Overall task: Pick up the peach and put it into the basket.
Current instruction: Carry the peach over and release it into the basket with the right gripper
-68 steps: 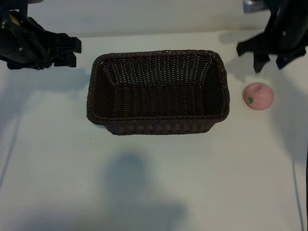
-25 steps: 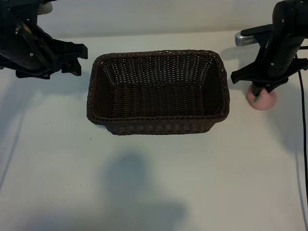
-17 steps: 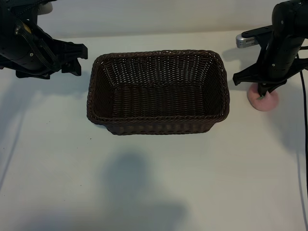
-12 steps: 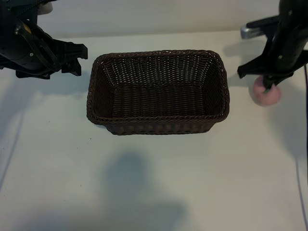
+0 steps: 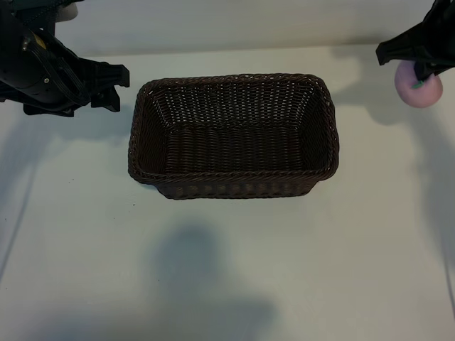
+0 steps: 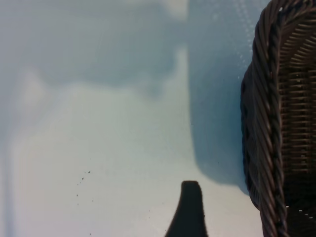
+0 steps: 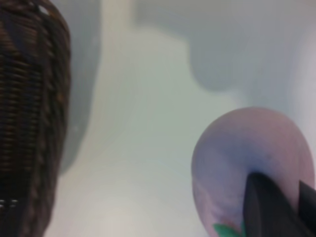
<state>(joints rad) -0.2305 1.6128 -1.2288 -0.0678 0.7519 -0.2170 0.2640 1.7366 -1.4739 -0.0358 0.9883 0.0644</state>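
- The right end effector (image 5: 419, 71) sits at the far right edge of the exterior view, mostly cut off by the frame; only its dark lower part shows.
- It is closed on the peach (image 5: 419, 87), which hangs under it, lifted clear of the desk (image 5: 227, 256).
- The peach's top is hidden behind the dark fingers; its lower pink half and a bit of green mark show.
- In the right wrist view the peach (image 7: 252, 163) fills one corner, with a dark fingertip (image 7: 266, 205) pressed against it and the green mark cut off at the frame edge.
- The peach is well to the right of the basket (image 5: 233, 135), beyond its far right corner, not over it.
- The basket stands in the middle of the desk, nothing visible inside it.
- The right wrist view catches only a blurred strip of basket wall (image 7: 29, 118).
- The left end effector (image 5: 106, 85) hovers just beside the basket's left end, its fingers spread apart and holding nothing.
- In the left wrist view only one dark fingertip (image 6: 188, 210) shows, beside the basket's rim (image 6: 269, 123); the other is out of frame.
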